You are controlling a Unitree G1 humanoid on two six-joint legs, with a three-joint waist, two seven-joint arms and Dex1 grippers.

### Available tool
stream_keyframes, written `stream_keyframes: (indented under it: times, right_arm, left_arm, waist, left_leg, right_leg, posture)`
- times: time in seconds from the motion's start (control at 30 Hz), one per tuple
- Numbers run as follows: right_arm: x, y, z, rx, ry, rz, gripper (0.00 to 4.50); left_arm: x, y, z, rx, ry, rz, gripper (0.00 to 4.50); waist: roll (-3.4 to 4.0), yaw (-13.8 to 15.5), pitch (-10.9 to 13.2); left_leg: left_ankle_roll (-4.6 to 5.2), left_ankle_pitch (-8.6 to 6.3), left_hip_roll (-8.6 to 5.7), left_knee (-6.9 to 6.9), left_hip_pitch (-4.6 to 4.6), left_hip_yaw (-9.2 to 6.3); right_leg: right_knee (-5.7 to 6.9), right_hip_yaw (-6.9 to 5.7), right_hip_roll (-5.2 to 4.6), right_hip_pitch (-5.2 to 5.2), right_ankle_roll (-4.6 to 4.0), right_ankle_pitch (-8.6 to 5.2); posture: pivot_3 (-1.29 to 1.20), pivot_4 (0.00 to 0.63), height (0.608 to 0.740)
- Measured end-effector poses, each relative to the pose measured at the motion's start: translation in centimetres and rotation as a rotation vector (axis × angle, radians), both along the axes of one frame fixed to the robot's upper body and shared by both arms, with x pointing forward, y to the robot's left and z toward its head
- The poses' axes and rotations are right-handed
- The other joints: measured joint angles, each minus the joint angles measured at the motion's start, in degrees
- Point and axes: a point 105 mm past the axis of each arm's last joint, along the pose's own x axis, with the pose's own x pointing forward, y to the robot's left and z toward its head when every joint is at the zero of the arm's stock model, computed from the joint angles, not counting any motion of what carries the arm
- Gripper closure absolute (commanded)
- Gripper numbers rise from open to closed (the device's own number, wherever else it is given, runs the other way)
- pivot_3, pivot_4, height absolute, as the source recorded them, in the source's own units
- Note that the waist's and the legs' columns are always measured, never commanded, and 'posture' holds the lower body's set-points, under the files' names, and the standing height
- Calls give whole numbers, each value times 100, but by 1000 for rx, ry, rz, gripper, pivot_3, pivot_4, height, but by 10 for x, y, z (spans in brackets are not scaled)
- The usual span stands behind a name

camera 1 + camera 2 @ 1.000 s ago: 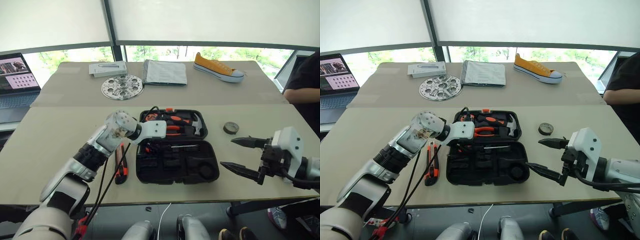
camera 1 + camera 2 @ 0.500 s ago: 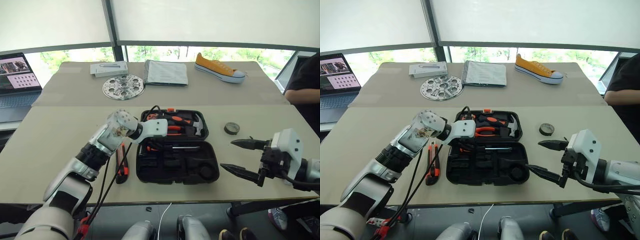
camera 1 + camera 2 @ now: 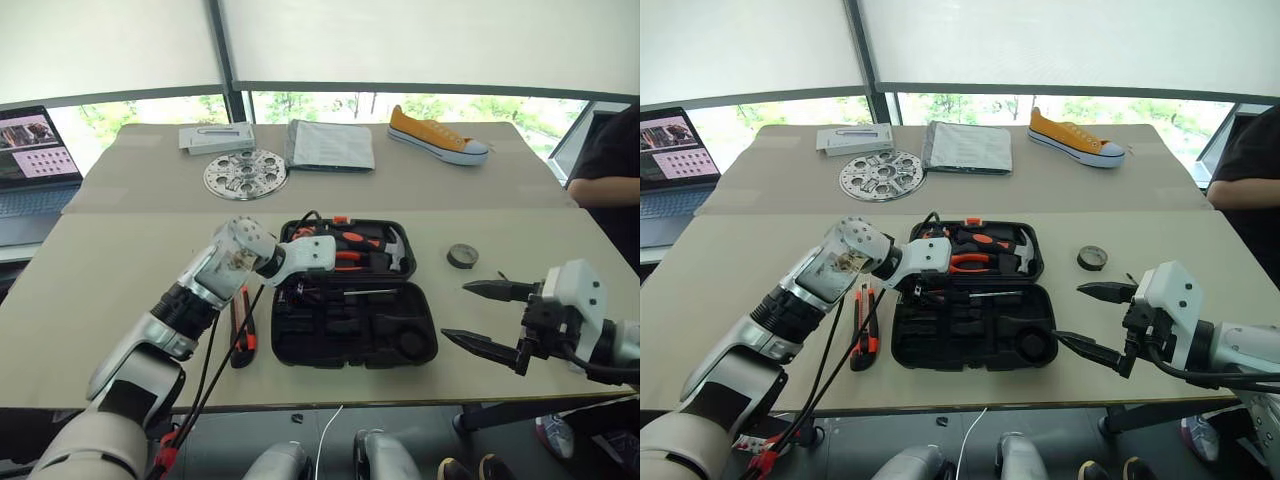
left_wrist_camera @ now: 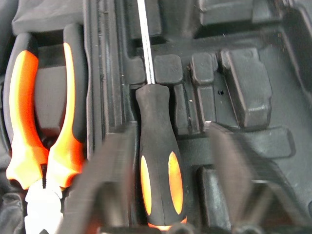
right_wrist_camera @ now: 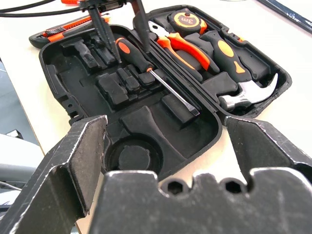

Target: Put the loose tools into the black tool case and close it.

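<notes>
The black tool case (image 3: 300,343) lies open in front of me. A screwdriver with a black-orange handle (image 4: 158,146) rests in a moulded slot of its near half. My left gripper (image 4: 168,129) hangs over that handle, open, with a finger on each side and a gap to the right one. An orange-black utility knife (image 3: 241,325) lies on the table just left of the case. A small dark tape roll (image 3: 462,256) sits to the right of the case. My right gripper (image 3: 455,312) hovers open beside the case's right end, holding nothing.
Orange-handled pliers (image 4: 44,126), a hammer (image 5: 246,95) and a tape measure (image 5: 184,20) sit in the case's far half. On the far table are a perforated metal disc (image 3: 245,174), a grey folder (image 3: 330,143) and a yellow shoe (image 3: 437,135); a laptop (image 3: 35,160) stands off the table at the left. A person (image 3: 610,160) stands at the right.
My left gripper's fingers have spread apart over the screwdriver handle. Both arms have stayed where they were.
</notes>
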Motion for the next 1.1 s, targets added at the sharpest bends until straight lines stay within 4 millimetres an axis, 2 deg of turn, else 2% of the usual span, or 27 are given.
stream_keyframes:
  times: [0.03,0.1,0.13,0.27,0.3,0.6,0.9,1.07,1.1]
  right_arm:
    - [0,0,0,0,0,0,0]
    - [0,0,0,0,-1,0,0]
    - [0,0,0,0,-1,0,0]
    - [0,0,0,0,-1,-1,0]
    - [0,0,0,0,-1,-1,0]
    - [1,0,0,3,-5,-9,0]
    - [2,1,0,10,-6,-11,0]
    - [2,1,0,10,-6,-11,0]
    - [2,1,0,10,-6,-11,0]
  left_arm:
    - [0,-3,0,-6,-1,-5,1928]
    - [-1,-7,0,-16,-3,-11,2652]
    - [-1,-8,0,-15,-10,-17,2680]
    - [-1,-10,-1,-16,-22,-30,4245]
    - [-1,-10,-1,-15,-22,-31,4464]
    - [0,-10,-8,26,-58,-52,4464]
    - [2,-16,-15,74,-174,-120,4464]
    - [2,-14,-13,42,-128,-86,4464]
    - [1,-11,-12,8,-75,-55,4228]
  waist:
    - [0,1,0]
    - [0,1,0]
    - [0,-3,0]
    - [0,-5,0]
    - [0,-5,0]
    - [0,6,0]
    - [7,44,-6]
    - [7,29,-6]
    - [7,12,-6]
  left_leg:
    - [0,0,0,0,0,0]
    - [0,0,0,0,0,0]
    - [0,0,1,-2,1,0]
    - [0,0,1,-2,0,0]
    - [0,0,1,-2,0,0]
    - [0,0,0,-1,1,0]
    - [0,0,-1,5,10,0]
    - [1,0,0,10,8,1]
    - [1,0,0,10,4,1]
  right_leg:
    - [0,0,0,0,0,0]
    - [-1,0,0,0,0,0]
    - [0,0,0,0,0,0]
    - [-1,1,0,-1,0,0]
    - [0,1,0,-1,0,0]
    - [0,1,0,0,0,0]
    - [-1,10,-2,16,7,4]
    - [2,12,2,12,9,5]
    - [5,13,3,6,9,5]
  posture:
    - [0,150,740]
    - [0,150,740]
    - [0,150,740]
    - [0,150,740]
    - [0,150,740]
    - [0,150,740]
    - [0,150,740]
    - [0,150,740]
    - [0,150,740]
